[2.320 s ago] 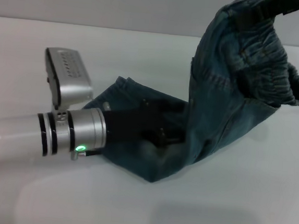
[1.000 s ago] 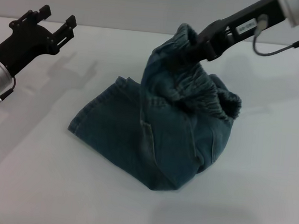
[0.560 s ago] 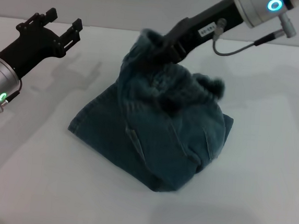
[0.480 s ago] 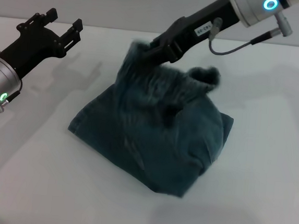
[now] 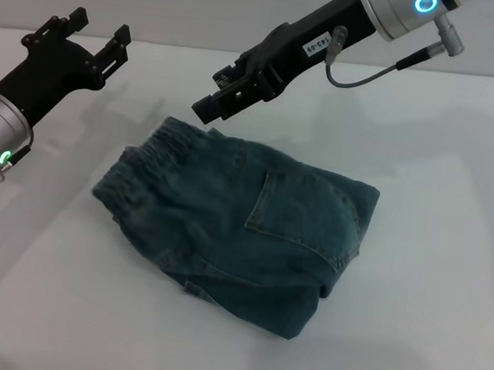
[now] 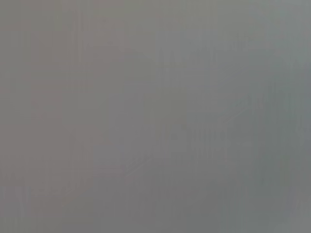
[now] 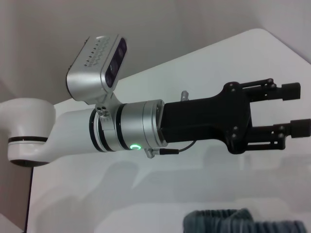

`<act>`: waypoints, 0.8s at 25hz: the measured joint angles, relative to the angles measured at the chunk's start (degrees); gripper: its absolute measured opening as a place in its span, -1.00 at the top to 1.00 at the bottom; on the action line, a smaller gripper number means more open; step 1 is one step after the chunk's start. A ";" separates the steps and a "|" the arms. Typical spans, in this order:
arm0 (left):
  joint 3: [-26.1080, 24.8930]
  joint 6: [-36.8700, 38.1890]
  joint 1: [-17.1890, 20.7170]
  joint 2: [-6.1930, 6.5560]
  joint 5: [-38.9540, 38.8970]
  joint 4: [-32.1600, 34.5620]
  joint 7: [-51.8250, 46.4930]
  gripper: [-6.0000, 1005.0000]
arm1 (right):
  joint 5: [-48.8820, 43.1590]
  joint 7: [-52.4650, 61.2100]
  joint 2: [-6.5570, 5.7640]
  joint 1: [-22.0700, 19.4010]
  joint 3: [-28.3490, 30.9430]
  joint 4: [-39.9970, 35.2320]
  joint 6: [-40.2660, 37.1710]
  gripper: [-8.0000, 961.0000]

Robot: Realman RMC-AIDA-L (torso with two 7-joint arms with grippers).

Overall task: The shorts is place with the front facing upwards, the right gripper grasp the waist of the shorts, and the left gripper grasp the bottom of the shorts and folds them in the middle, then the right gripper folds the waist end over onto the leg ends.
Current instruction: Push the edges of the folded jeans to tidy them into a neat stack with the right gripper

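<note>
The blue denim shorts [image 5: 244, 224] lie folded flat on the white table [image 5: 429, 279]. Their elastic waist [image 5: 150, 159] lies at the left and a back pocket [image 5: 301, 211] faces up. My right gripper [image 5: 213, 95] hovers just above and behind the waist end, open and holding nothing. My left gripper [image 5: 96, 30] is raised at the far left, away from the shorts, open and empty. The right wrist view shows the left gripper [image 7: 296, 109] with its fingers [image 7: 291, 90] apart, and the waist [image 7: 243, 221] of the shorts below it. The left wrist view is plain grey.
A grey wall [image 5: 159, 4] stands behind the table's far edge. The right arm's cable [image 5: 369, 79] loops above the table behind the shorts.
My right gripper swept the waist end leftward over the leg ends and let it go. The shorts now lie flat. The left gripper rose and moved away from the shorts to the far left.
</note>
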 joint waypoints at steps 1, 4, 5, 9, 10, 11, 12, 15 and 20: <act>-0.02 0.06 0.01 0.10 -0.05 0.03 0.01 -0.36 | 0.00 0.06 0.07 -0.17 -0.01 0.05 -0.07 -0.03; -0.02 0.06 0.00 0.12 -0.06 0.04 0.02 -0.36 | 0.00 0.18 0.19 -0.64 -0.01 1.31 -0.34 -0.19; -0.04 0.06 -0.04 0.13 -0.07 0.05 0.03 -0.36 | -0.01 0.19 0.18 -0.87 -0.01 1.98 -0.38 -0.25; -0.08 0.06 -0.16 0.09 -0.07 0.29 0.05 -0.36 | -0.01 0.16 0.36 -2.53 -0.01 2.91 -0.07 -0.37; -0.08 0.06 -0.24 0.08 -0.08 0.29 0.05 -0.36 | -0.01 0.05 0.49 -3.02 -0.01 2.92 0.06 -0.37; -0.08 0.06 -0.40 0.08 -0.07 0.28 0.05 -0.36 | 0.00 -0.03 0.68 -3.40 -0.01 2.93 0.07 -0.37; -0.08 0.06 -0.50 0.08 -0.08 0.24 0.01 -0.36 | 0.06 -0.11 0.96 -3.79 -0.01 2.93 0.11 -0.37; -0.09 0.04 -0.79 0.06 -0.11 0.18 -0.10 -0.36 | 0.13 -0.23 1.95 -4.51 -0.05 2.95 -0.68 -0.37; -0.18 -0.30 -1.38 0.07 -1.11 0.14 -0.02 -0.36 | 0.10 -0.04 2.62 -5.37 -2.35 3.10 -5.58 -0.37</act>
